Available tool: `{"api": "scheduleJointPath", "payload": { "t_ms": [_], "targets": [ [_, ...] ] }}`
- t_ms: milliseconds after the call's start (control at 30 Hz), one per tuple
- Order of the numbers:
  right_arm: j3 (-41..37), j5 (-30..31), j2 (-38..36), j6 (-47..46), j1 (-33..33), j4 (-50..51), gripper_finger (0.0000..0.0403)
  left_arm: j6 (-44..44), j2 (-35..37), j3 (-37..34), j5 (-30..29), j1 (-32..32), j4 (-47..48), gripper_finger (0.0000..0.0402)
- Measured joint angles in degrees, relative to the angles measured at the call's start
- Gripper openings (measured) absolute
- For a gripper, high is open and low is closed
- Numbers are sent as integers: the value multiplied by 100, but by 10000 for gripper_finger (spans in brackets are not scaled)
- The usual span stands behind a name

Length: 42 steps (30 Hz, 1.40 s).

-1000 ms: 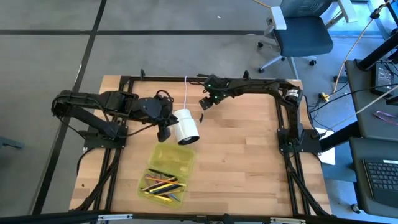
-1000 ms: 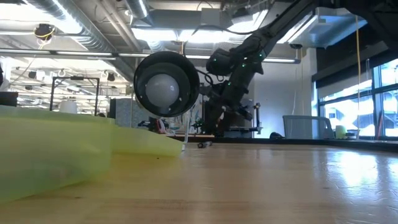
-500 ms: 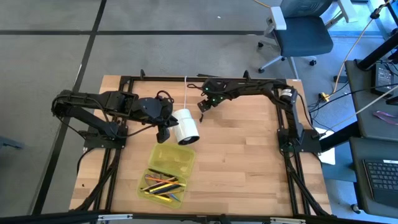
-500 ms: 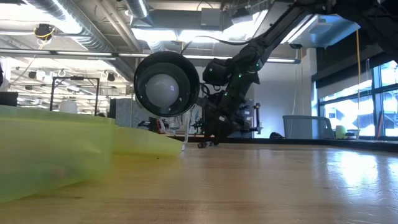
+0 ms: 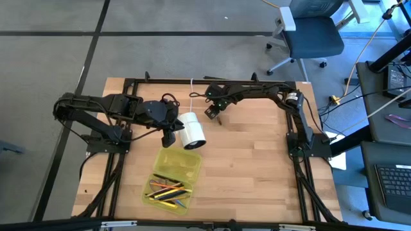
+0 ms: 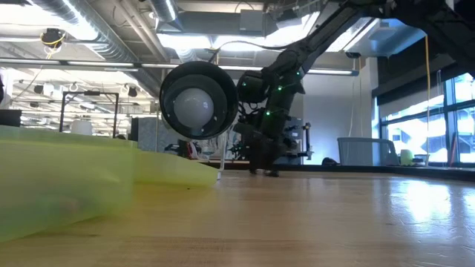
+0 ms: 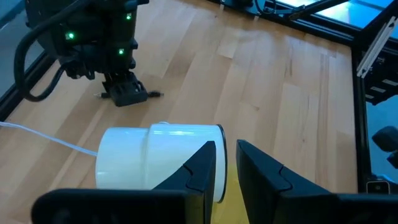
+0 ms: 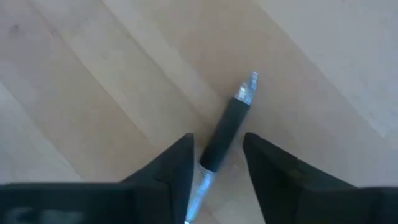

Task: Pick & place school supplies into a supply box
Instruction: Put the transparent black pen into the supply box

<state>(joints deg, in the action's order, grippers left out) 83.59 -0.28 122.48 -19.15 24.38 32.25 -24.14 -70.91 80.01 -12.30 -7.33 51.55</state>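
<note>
A black pen with a silver tip [image 8: 225, 134] lies flat on the wood near the table's far edge. My right gripper [image 8: 217, 142] points down over it, open, one finger on each side of its barrel. My left gripper [image 7: 227, 152] is at the table's left centre, nearly shut, beside a white cylinder on a cord [image 5: 191, 129]. The open yellow-green supply box [image 5: 180, 162] lies near the front edge. Several pens and pencils [image 5: 168, 190] rest in its tray. My left gripper holds nothing, the fingers slanting down from the table's left. The gap between the fingers is empty. The cylinder lies about level, clear of the table, above the box's far end.
The cylinder's white cord [image 5: 193, 96] runs to the far rail. Black frame rails [image 5: 289, 128] border the table. Bare wood [image 5: 257, 167] lies to the right of the box. An office chair [image 5: 311, 35] stands beyond the far edge.
My right gripper has come down toward the table and a little toward the near edge, rolling as it went, until its fingers stand around the black pen. The pen has stayed where it was.
</note>
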Motion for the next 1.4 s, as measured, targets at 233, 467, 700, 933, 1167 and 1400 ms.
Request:
{"api": "scheduleJointPath", "payload": {
  "t_ms": [233,467,700,933,1167,1400],
  "targets": [
    [-14,-38,0,528,13,-41,74,-81,0,0,-1,-4,0,58],
    [-19,-65,0,1117,22,-94,35,-81,0,0,0,-4,0,58],
    [-41,-103,-179,1234,20,275,40,-83,0,0,-2,-4,-2,58],
    [-48,-124,-737,1373,-100,929,38,-83,-2,0,-3,-5,11,58],
    [-42,-105,-1535,1371,-582,1512,39,-494,-1,0,-6,-173,315,58],
    [-39,-87,-2494,959,-1366,1510,40,-1258,-2,0,-386,-725,515,58]
  ]
}}
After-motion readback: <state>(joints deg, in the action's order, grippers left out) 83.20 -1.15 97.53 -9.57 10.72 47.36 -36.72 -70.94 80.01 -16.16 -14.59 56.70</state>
